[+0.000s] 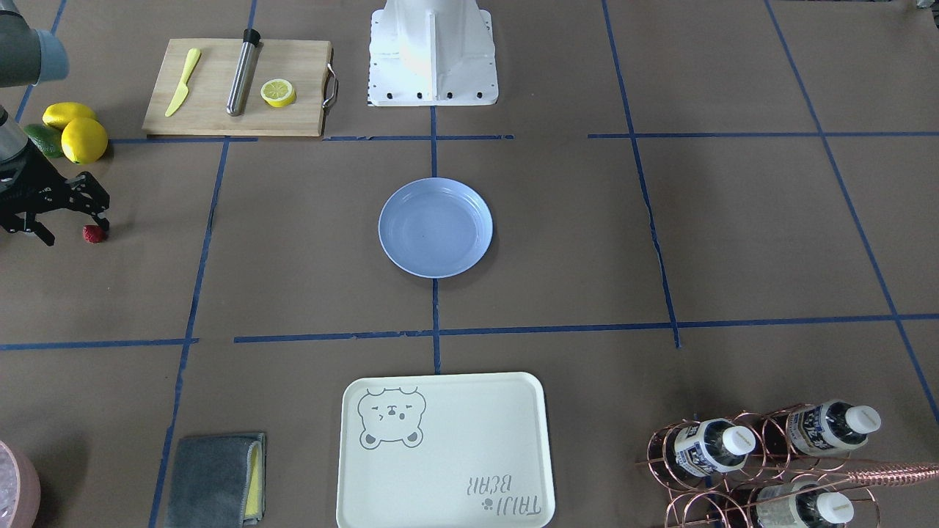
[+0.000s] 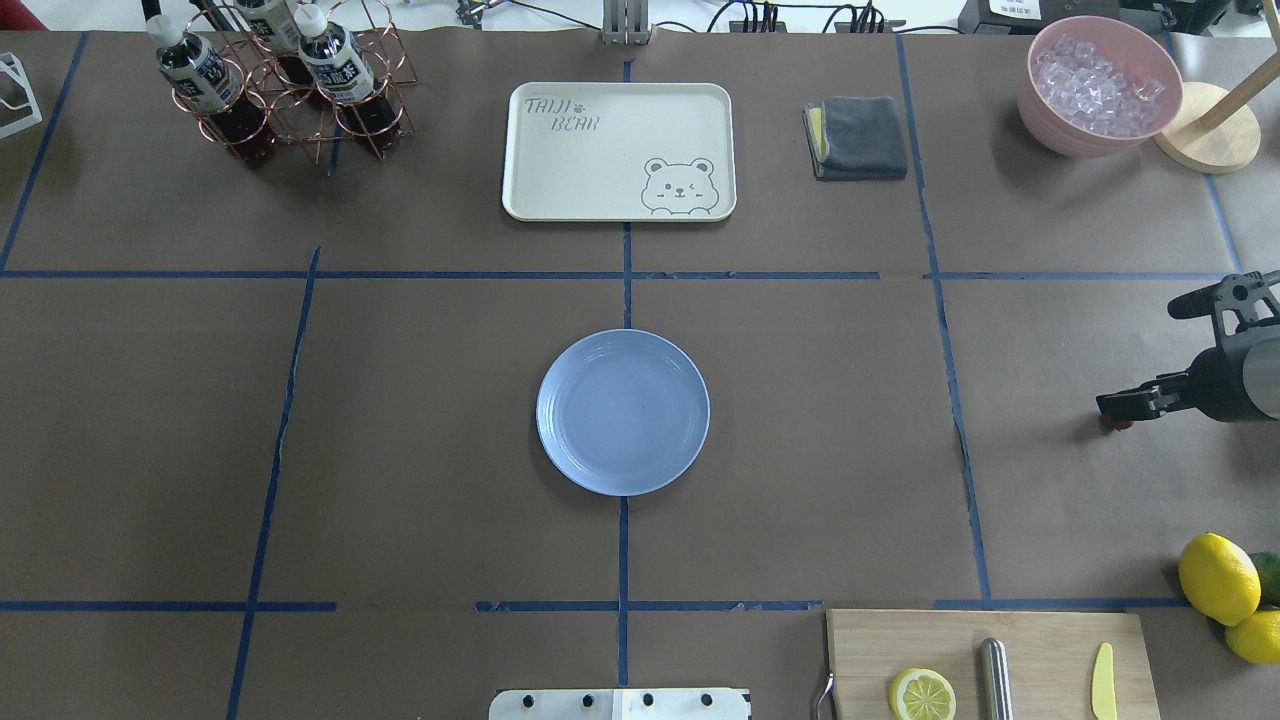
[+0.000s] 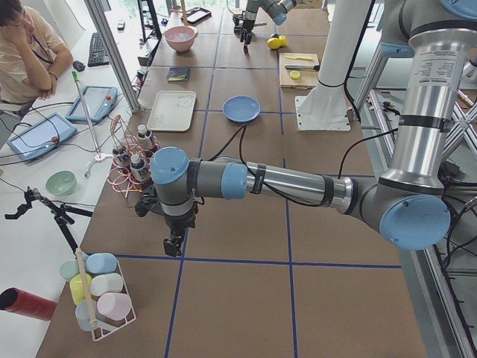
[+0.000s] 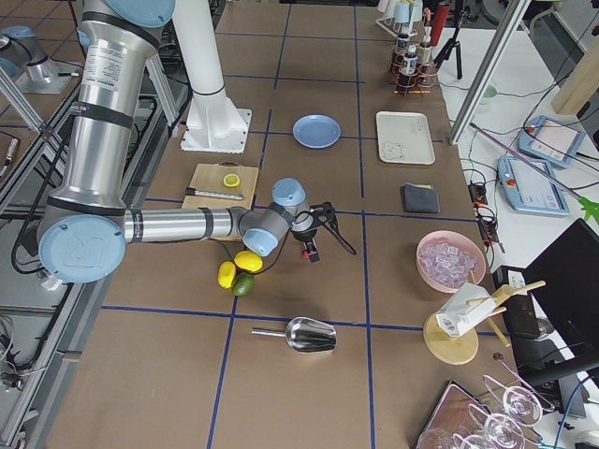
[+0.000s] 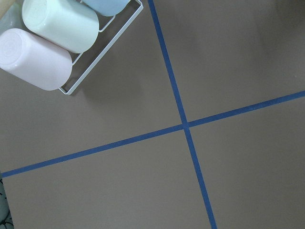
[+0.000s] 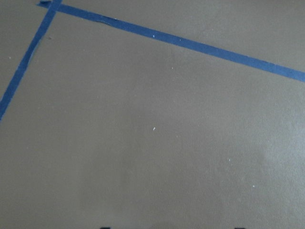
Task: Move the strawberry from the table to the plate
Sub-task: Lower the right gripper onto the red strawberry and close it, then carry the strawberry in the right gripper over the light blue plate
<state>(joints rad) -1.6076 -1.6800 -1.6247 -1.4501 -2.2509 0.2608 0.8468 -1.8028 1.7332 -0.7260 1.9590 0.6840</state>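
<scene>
Strawberry (image 1: pixel 93 234), small and red, lies on the table (image 1: pixel 308 293) just beside the tip of one finger (image 1: pixel 99 217) of the right gripper (image 1: pixel 76 232). Its two fingers are spread wide apart and hold nothing. The views do not settle whether the berry sits inside the gap. Lemons (image 1: pixel 84 139) are near. The plate (image 1: pixel 435 227) lies well apart, at the table's middle. The left gripper (image 3: pixel 173 245) hangs over the table's far end; its fingers stand wide open.

Brown table (image 6: pixel 152 143) with two blue tape lines (image 6: pixel 190 45) meeting at upper left.
</scene>
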